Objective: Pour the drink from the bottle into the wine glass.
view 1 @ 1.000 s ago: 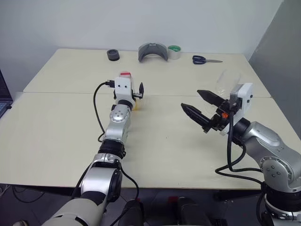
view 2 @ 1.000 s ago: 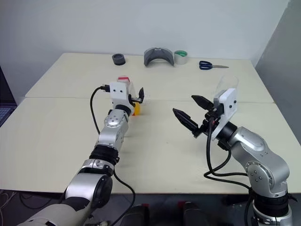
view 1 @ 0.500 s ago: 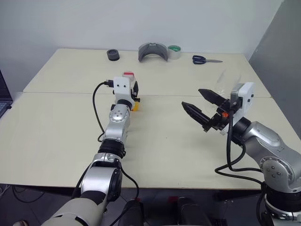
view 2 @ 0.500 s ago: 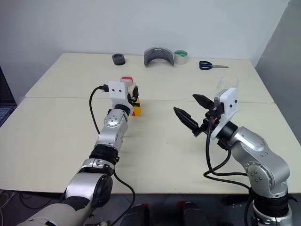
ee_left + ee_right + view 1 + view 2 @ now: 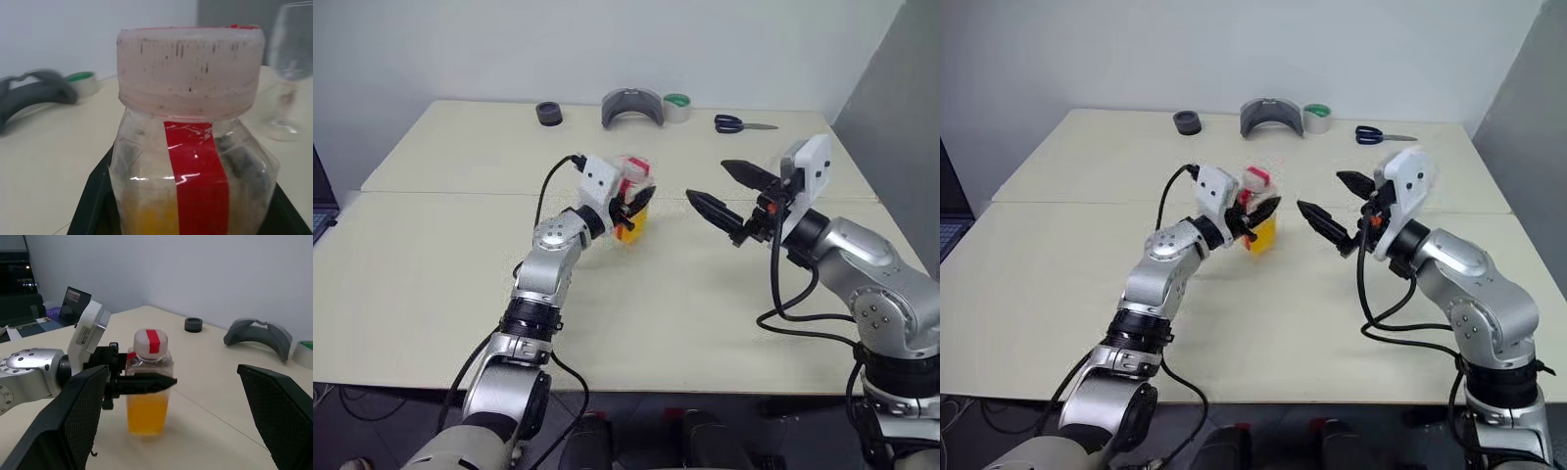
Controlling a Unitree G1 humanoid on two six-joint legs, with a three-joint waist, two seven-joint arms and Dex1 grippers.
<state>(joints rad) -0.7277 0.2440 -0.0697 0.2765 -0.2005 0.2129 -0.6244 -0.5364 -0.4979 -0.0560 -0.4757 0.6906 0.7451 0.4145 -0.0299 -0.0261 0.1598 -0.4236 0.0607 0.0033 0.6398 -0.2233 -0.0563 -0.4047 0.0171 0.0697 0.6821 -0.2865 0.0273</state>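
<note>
1. Gripping the bottle (image 5: 632,199) around its upper body, the left hand (image 5: 631,204) has its two black fingers (image 5: 146,380) closed tight on the clear plastic just under the shoulder.
2. Upright between those fingers, the bottle carries a pale cap (image 5: 150,342) with a red strip across it, and the strip runs on down the front of the body.
3. Orange-yellow drink (image 5: 146,415) fills only the lower part of the bottle; the part above it is clear.
4. Whether the bottle's base touches the table (image 5: 431,264) cannot be told from these views.
5. To the right of the bottle, the right hand (image 5: 719,191) has its fingers spread wide and holds nothing; both tips point toward the bottle but stay apart from it.
6. Beyond the bottle, seen from the left wrist, the wine glass (image 5: 292,68) stands upright on the table, its bowl looking empty.
7. Far behind the bottle, along the back edge of the table, lie a black ring (image 5: 548,114), a grey curved piece (image 5: 631,106), a roll of tape with a green core (image 5: 676,107) and blue-handled scissors (image 5: 738,124).
8. Of those, the grey piece and the tape roll sit just beside each other; the black ring and the scissors lie well apart to either side.
</note>
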